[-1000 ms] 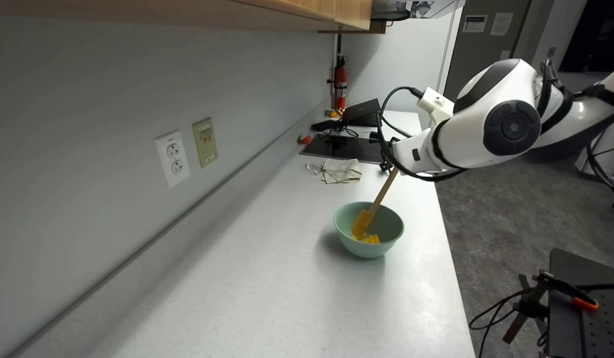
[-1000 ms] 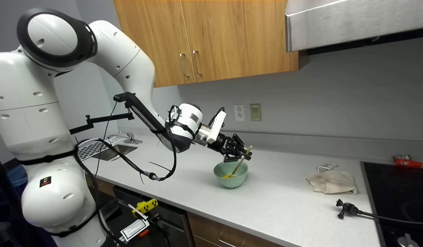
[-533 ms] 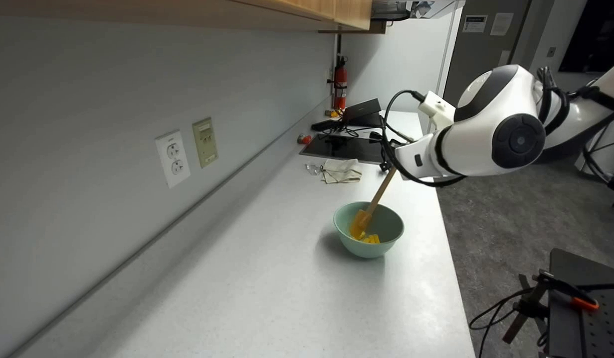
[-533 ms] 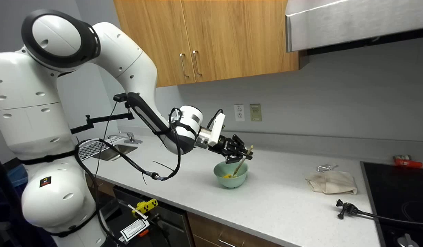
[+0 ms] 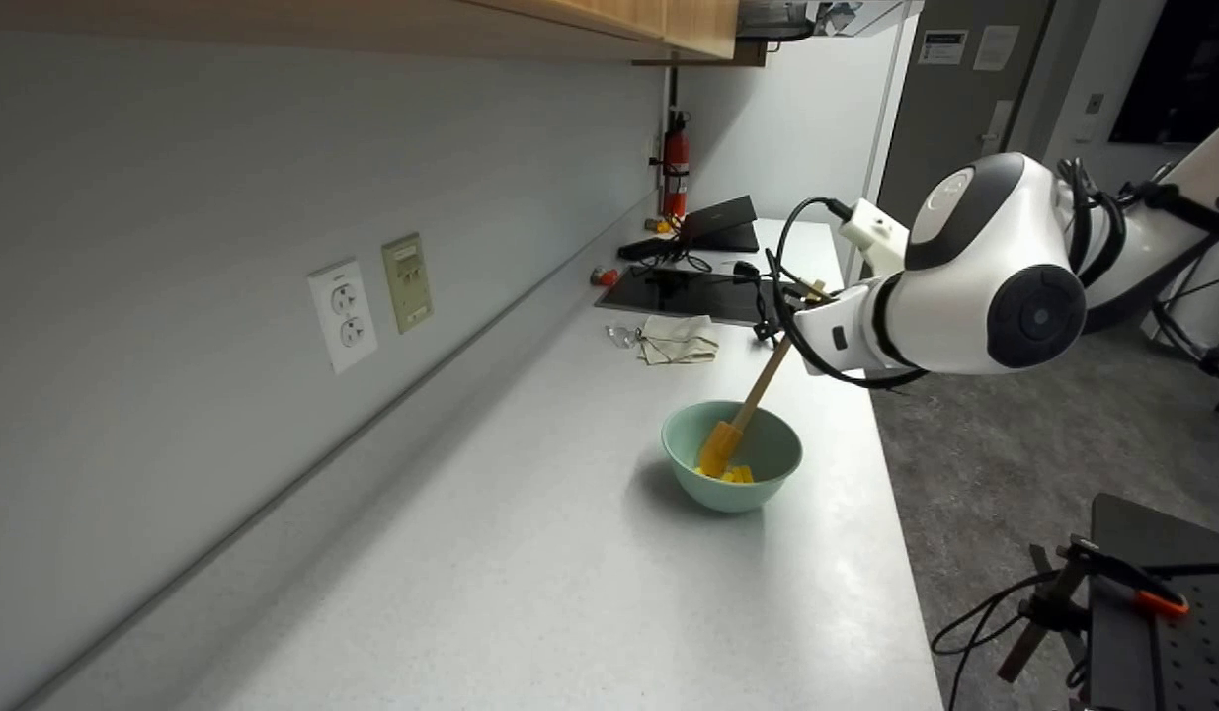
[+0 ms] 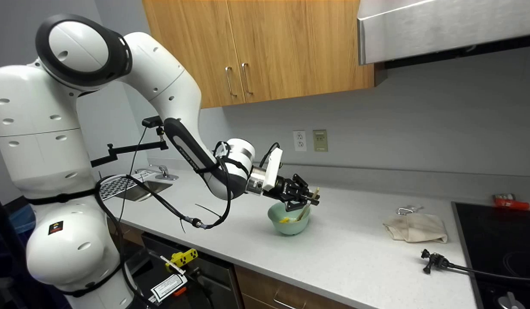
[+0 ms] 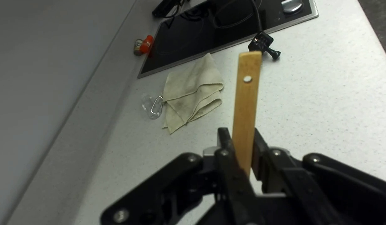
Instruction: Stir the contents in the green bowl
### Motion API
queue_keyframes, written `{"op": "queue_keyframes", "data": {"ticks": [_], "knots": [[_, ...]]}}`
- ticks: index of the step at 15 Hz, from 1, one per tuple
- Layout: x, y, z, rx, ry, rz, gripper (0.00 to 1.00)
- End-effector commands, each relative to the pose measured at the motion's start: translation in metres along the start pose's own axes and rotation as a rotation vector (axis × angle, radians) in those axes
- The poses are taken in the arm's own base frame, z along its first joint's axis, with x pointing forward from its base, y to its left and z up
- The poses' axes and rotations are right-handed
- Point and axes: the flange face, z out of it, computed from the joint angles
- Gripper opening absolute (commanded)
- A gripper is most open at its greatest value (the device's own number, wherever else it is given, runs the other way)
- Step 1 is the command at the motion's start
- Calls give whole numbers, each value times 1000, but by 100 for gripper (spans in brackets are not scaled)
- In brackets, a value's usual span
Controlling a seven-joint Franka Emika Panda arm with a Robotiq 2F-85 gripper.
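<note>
The green bowl (image 5: 730, 501) stands upright on the counter and shows in both exterior views (image 6: 288, 230). Its contents, small yellow pieces (image 5: 740, 475), lie at the bottom, partly behind the rim. A spatula with a pale wooden handle (image 5: 765, 380) and an orange-yellow blade (image 5: 719, 449) leans in the bowl, blade down among the pieces. My gripper (image 6: 313, 200) is above the bowl's rim, shut on the handle. In the wrist view the gripper (image 7: 240, 137) pinches the handle (image 7: 247, 106), whose holed end sticks out past the fingertips. The bowl is out of the wrist view.
A folded beige cloth (image 6: 415, 228) and a clear clip item (image 6: 407, 210) lie farther along the counter. A black cable mount (image 6: 437, 261) lies by the cooktop (image 6: 501, 240). The wall (image 5: 175, 346) runs along the counter's back.
The arm and gripper have lowered a little and shifted, with the handle's top end going down and tilting more. The blade has moved slightly inside the bowl. The bowl stays put.
</note>
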Motion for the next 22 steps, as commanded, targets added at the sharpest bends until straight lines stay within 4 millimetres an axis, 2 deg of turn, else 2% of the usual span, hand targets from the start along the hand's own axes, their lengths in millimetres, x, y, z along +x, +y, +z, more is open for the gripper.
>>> {"op": "queue_keyframes", "data": {"ticks": [1,7,16,22], "knots": [[2,-2,-4,68,33,19,4],[1,9,-4,188,56,105,4],[-3,17,-10,343,130,85,4],[-7,32,-11,432,182,99,4]]}}
